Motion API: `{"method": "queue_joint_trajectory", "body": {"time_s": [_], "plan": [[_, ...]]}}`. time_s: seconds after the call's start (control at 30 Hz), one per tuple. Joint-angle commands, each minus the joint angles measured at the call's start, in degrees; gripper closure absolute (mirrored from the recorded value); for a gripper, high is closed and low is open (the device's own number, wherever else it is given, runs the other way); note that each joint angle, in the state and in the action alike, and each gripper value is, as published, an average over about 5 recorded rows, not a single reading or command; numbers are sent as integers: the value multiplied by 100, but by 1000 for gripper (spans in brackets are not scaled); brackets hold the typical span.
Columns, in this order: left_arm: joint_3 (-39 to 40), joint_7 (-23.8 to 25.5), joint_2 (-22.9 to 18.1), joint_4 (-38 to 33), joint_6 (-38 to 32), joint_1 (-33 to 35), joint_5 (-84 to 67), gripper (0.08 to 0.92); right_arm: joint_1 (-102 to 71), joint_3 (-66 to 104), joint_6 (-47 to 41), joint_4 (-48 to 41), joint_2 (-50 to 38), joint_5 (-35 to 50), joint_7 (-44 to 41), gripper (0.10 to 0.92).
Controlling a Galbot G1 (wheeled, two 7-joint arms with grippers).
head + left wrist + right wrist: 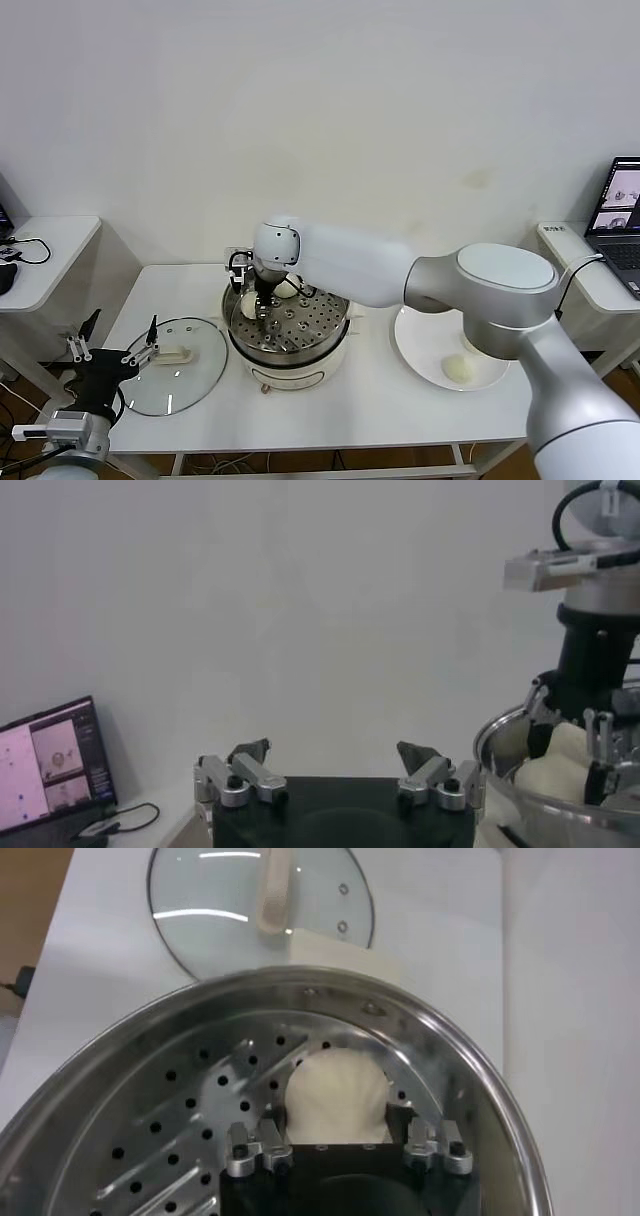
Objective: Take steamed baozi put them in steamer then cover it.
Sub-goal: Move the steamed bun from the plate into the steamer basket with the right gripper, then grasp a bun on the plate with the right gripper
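inside steamer point(150, 1108), smooth cream-white baozi point(336, 1093), round

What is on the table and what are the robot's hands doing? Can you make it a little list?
steamer: shiny pot in the middle of the table, lid off
right hand: down inside the steamer, closed on a baozi
other baozi in steamer: one more behind the right hand
plate: on the right side, with two baozi left on it
glass lid: lying flat to the left of the steamer
left hand: open, waiting by the lid, holding nothing
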Motion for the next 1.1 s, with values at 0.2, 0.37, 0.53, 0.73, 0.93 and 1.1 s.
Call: {"method": "queue_joint_trajectory", "body": {"time_s": [0.2, 0.37, 0.53, 0.73, 0.93, 1.1], "plan": [[-5, 2, -7, -23, 2, 20, 0, 177, -10, 29, -38, -53, 76, -40, -52, 406], [-15, 2, -10, -36, 5, 29, -5, 177, 289, -7, 37, 98, -8, -127, -412, 315], [-22, 3, -10, -29, 6, 23, -17, 177, 866, -178, 263, 504, -326, -286, -876, 217], [14, 11, 4, -20, 19, -26, -36, 177, 1606, -490, 668, 1312, -1215, -501, -1457, 203], [58, 16, 36, 17, 26, -59, -40, 177, 2185, -733, 986, 2275, -2399, -568, -1777, 203], [76, 17, 66, 46, 26, -51, -37, 177, 2327, -805, 1103, 3006, -3592, -741, -1892, 203]]}}
